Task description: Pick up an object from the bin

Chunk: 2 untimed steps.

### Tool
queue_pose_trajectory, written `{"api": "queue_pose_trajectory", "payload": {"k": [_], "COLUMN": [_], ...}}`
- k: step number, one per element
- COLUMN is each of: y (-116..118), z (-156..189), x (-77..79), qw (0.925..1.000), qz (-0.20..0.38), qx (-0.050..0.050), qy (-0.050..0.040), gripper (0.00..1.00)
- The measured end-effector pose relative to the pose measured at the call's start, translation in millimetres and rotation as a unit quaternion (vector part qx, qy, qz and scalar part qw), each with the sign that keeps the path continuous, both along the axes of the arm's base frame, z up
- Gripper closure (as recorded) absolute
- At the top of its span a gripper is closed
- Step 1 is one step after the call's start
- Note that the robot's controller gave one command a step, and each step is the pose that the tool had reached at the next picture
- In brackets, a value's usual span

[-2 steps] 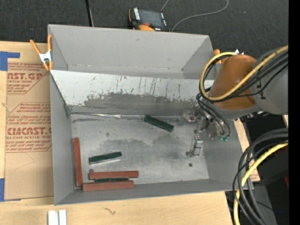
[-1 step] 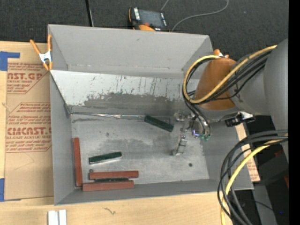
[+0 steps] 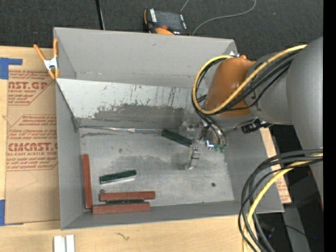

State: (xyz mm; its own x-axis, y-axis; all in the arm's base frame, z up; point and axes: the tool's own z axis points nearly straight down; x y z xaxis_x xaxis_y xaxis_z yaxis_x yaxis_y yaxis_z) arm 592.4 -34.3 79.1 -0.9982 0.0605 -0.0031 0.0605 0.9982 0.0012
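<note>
Hovering just beside a slanted dark green bar [image 3: 176, 137] in the right half of the bin [image 3: 142, 56]

The dark green bar lies on the bin floor, right of the middle and close below the back wall. Its long axis slants down toward the right. Its right end runs up to the body of the gripper [image 3: 192, 159], and whether the two touch cannot be told. The gripper's tip hangs just below and to the right of that end, over bare scuffed floor, so the bar lies beside the tip rather than under it. From this angle it cannot be told whether the gripper is spread or closed.

Above the gripper sits the orange cover [image 3: 231, 83] with yellow-and-black cables [image 3: 200, 83] looped round it. The grey arm [image 3: 299, 88] reaches in from the right, over the bin's rim.

Well apart from all this, in the left front part of the floor, a second green bar [image 3: 118, 177] lies nearly level. Just below it is a short red-brown bar [image 3: 127, 195] with a dark strip close under it. A longer red-brown bar [image 3: 121, 208] lies along the front wall. An upright red-brown bar [image 3: 86, 180] runs along the left wall, its near end beside the left end of the longer one. A small dark speck [image 3: 212, 184] lies on the floor below the gripper and somewhat to its right.
</note>
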Motion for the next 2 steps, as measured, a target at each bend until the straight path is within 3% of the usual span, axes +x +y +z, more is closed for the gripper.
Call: {"api": "queue_pose_trajectory", "payload": {"k": [1, 2], "y": [-1, -15], "z": [0, 151], "x": [-0.3, -15.1], "qw": [1.0, 0.9842], "qz": [-0.001, 0.177], "qx": [-0.001, -0.002], "qy": [0.0004, -0.0029], "gripper": [1.0, 1.0]}}
